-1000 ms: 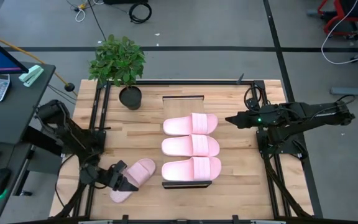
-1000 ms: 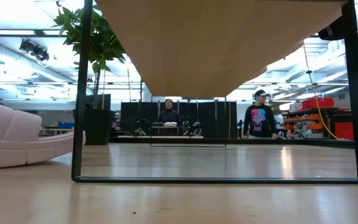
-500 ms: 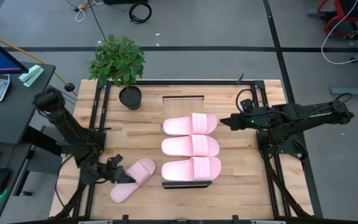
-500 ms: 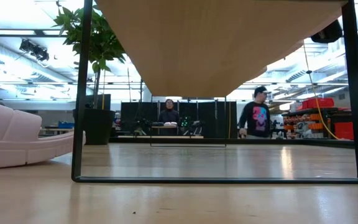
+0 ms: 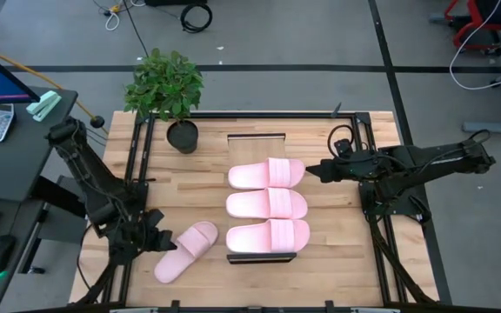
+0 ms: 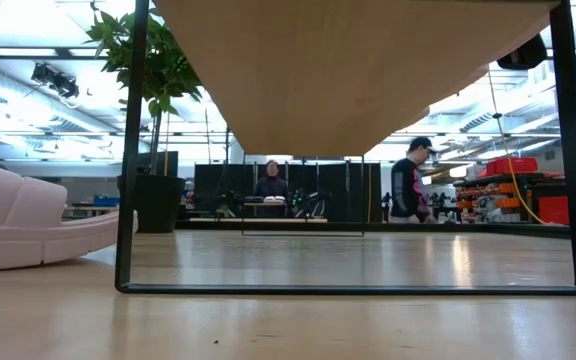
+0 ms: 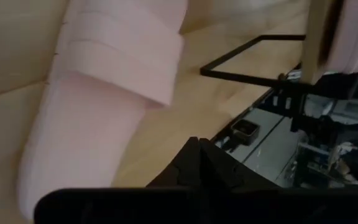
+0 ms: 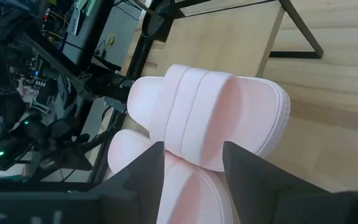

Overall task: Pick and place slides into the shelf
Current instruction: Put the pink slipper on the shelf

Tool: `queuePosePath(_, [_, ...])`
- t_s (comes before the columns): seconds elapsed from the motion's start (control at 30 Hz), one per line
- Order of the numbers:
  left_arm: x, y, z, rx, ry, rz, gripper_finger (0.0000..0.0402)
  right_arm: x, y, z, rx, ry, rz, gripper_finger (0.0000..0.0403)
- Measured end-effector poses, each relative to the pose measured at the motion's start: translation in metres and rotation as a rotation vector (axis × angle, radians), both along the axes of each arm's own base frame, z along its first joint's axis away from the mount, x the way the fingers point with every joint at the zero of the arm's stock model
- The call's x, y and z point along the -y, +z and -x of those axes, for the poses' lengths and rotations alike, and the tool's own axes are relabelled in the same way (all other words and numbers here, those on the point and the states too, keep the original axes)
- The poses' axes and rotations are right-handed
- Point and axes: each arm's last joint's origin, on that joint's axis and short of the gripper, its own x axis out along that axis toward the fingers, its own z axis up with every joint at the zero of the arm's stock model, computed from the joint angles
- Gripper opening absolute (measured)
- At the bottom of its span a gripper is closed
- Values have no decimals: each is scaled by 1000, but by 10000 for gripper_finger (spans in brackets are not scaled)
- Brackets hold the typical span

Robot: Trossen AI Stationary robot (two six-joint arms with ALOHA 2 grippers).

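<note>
Three pale pink slides lie side by side across the shelf (image 5: 256, 143): the far one (image 5: 266, 174), the middle one (image 5: 266, 203) and the near one (image 5: 268, 235). A fourth slide (image 5: 186, 250) lies slanted on the tabletop to the shelf's left, sole down, and also shows in the left wrist view (image 7: 104, 99). My left gripper (image 5: 158, 240) is shut and stands just left of this loose slide, its tips (image 7: 199, 149) over bare wood. My right gripper (image 5: 308, 171) is open, level at the far slide's right end (image 8: 210, 118), with no touch showing.
A potted plant (image 5: 182, 136) stands at the table's far left. Black frame rails run along the left (image 5: 137, 156) and right (image 5: 368, 174) sides. Bare wood lies right of the shelf and at the near edge (image 6: 288, 330). A person (image 6: 405, 190) stands in the room behind.
My left gripper has drawn back off the loose slide toward the table's left edge, and the slide stays where it lay. My right gripper has crept left toward the far slide's right end. The person in the background has turned side-on.
</note>
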Motion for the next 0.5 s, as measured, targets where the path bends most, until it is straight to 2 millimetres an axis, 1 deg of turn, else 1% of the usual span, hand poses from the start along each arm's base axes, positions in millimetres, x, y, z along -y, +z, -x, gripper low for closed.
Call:
queuePosePath(0.13, [1, 1, -7, 6, 34, -12, 16, 0, 0, 0, 0, 0, 4, 169])
queuePosePath(0.33, [10, -15, -15, -34, 51, -66, 4, 0, 0, 0, 2, -5, 10, 169])
queuePosePath(0.4, [15, -20, -18, -40, 52, -65, 12, -2, 0, 0, 3, 3, 10, 169])
queuePosePath(0.5, [21, -25, -19, -57, 29, -61, 39, -3, 1, 0, 14, 12, 5, 169])
